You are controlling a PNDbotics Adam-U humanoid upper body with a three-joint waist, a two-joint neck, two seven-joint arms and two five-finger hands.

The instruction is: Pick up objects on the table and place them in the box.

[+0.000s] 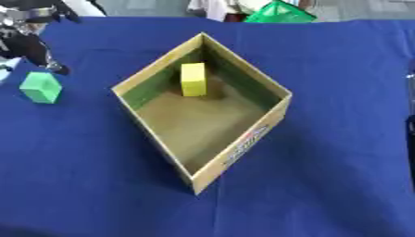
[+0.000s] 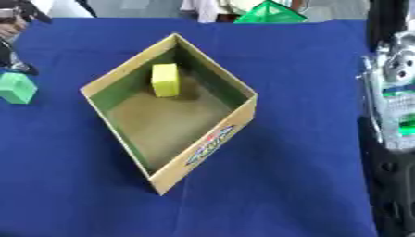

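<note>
An open cardboard box (image 1: 278, 112) stands cornerwise in the middle of the blue cloth. Inside it, a yellow block (image 1: 193, 79) stands upright against the far-left wall. A green block (image 1: 40, 87) lies on the cloth to the left of the box. My left hand (image 1: 31, 46) hangs just above and behind the green block, its dark fingers (image 1: 55, 68) pointing mostly sideways to the right, open and holding nothing. My right arm (image 2: 393, 88) rises along the right edge of the right eye view, well clear of the box; I cannot make out its hand.
The blue cloth (image 1: 324, 185) covers the whole table. A green angular object (image 1: 279, 13) sits beyond the far edge, behind the box. Bare cloth lies in front of and to the right of the box.
</note>
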